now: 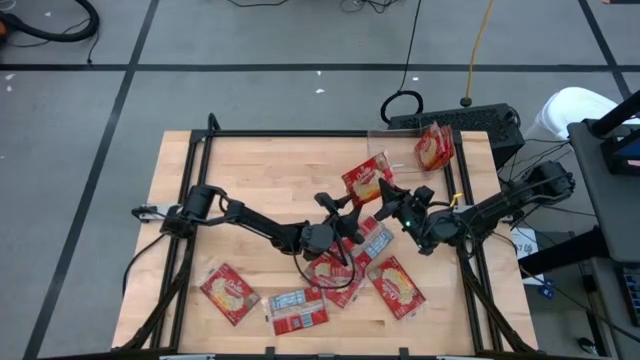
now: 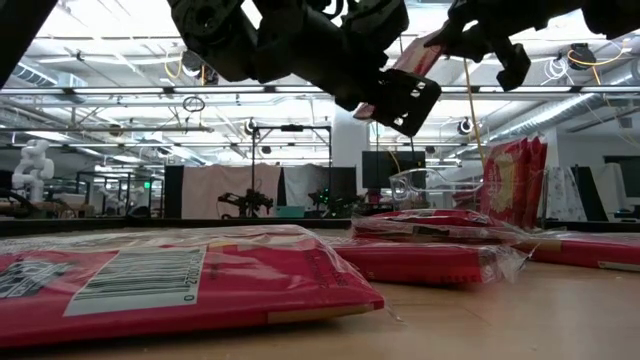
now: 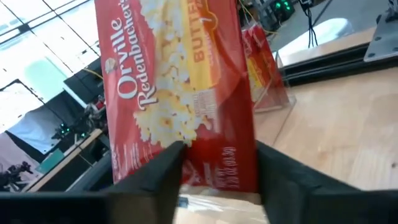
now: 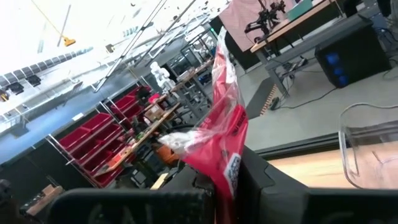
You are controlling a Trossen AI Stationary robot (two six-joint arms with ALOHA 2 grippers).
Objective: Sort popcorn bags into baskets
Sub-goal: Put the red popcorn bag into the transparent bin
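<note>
- Both arms meet over the middle of the table on one raised popcorn bag [image 1: 367, 179]. The right gripper [image 1: 392, 203] is pinched shut on one edge of it, and the left gripper [image 1: 345, 208] has its fingers [image 3: 161, 171] narrowed around the other end, not yet closed on the wrapper.
- Risk: once both grippers are on the same packet, any pull in different directions could tear the thin film or tug it out of one grip.
- Risk: if the right gripper lets go before the left one is firm, the bag could drop onto the loose packets [image 1: 345, 270] below.
- The held bag is flat and red, with a yellow-cream popcorn picture and white lettering; its clear overwrap crinkles at the pinched edge.
- The clear basket [image 1: 400, 150] sits at the far right of the table, with several bags [image 1: 434, 147] standing at its right end.
- More bags lie flat along the near edge, some showing white barcode labels [image 1: 299, 300].
</note>
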